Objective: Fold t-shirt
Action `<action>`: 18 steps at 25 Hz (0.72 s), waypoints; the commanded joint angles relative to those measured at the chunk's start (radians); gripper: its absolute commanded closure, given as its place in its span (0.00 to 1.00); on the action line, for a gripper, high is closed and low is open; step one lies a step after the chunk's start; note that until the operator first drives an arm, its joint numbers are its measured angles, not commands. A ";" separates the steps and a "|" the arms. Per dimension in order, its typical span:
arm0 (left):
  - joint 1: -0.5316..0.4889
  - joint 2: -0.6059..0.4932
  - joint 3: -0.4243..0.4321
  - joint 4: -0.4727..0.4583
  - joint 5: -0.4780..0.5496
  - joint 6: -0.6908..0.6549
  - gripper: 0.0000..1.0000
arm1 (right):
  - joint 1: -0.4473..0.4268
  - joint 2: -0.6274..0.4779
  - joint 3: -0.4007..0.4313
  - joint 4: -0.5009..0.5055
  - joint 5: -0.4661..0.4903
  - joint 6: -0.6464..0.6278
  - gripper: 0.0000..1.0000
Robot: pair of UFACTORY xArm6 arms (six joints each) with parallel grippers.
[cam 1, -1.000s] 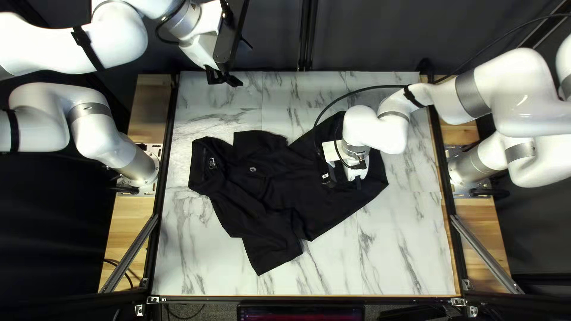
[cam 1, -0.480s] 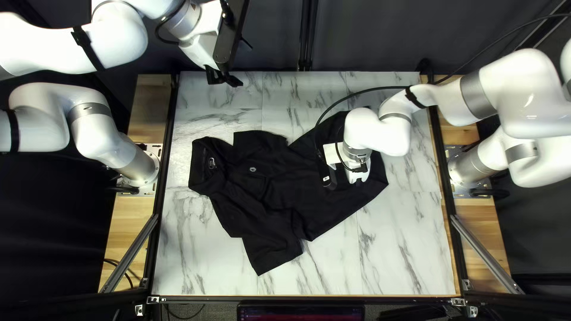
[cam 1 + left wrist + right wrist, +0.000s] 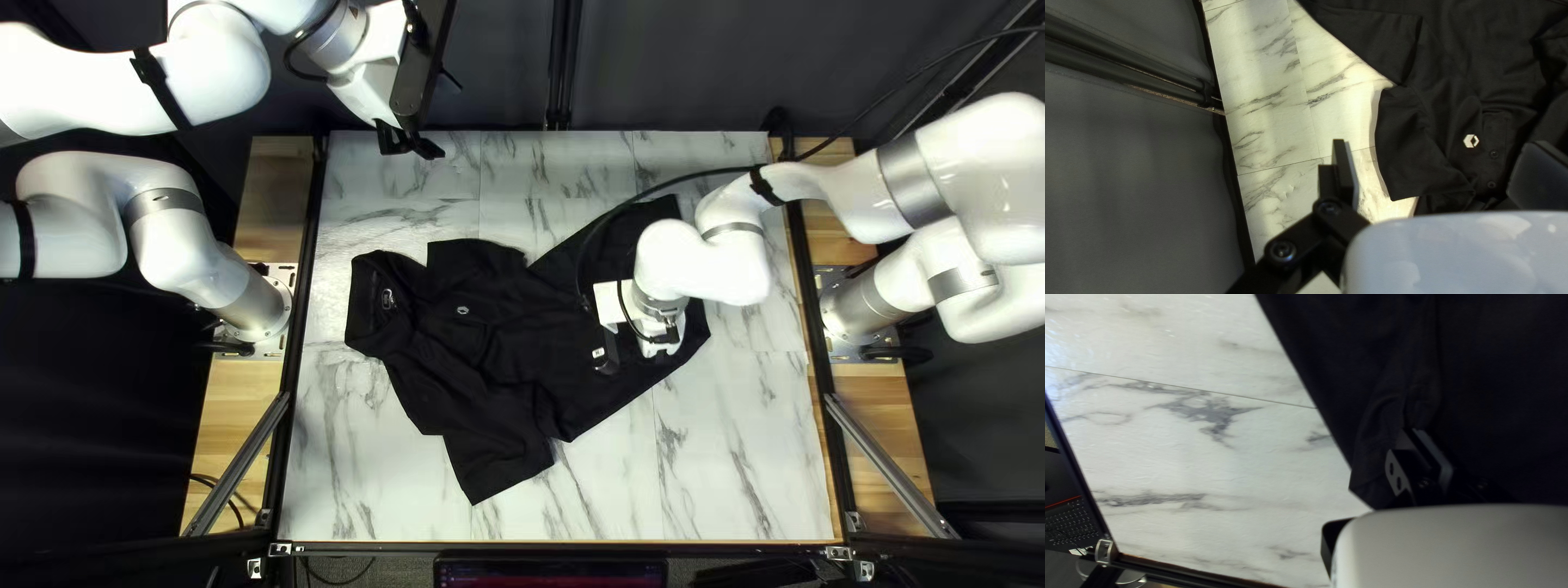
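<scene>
So, from above, the shirt (image 3: 479,338) lay long from collar (image 3: 381,299) at left to hem at right, with the right arm (image 3: 697,261) nearer the hem. By the left wrist, the left gripper (image 3: 1440,144) was wide open, empty, the shirt ahead. By the right wrist, the shirt was under the right gripper (image 3: 1426,436); I couldn't tell its grip.

Blk t-shirt (image 3: 490,338) lies rumpled, slanted on tbl (image 3: 370,468).

Matt cloth t-shirt (image 3: 490,343), glossy marbled tabletop (image 3: 740,468), pale wood planks (image 3: 231,408)
</scene>
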 commanded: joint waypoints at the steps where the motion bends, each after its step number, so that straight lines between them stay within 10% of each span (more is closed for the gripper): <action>1: 0.000 0.000 0.000 0.000 0.000 0.000 0.00 | 0.088 -0.031 -0.025 -0.044 0.040 0.132 1.00; 11: 0.000 0.000 0.000 0.000 0.000 0.000 0.00 | 0.283 -0.096 -0.032 -0.089 0.113 0.400 1.00; 18: 0.000 0.000 0.000 0.000 0.000 0.000 0.00 | 0.375 -0.224 0.148 -0.066 0.046 0.508 1.00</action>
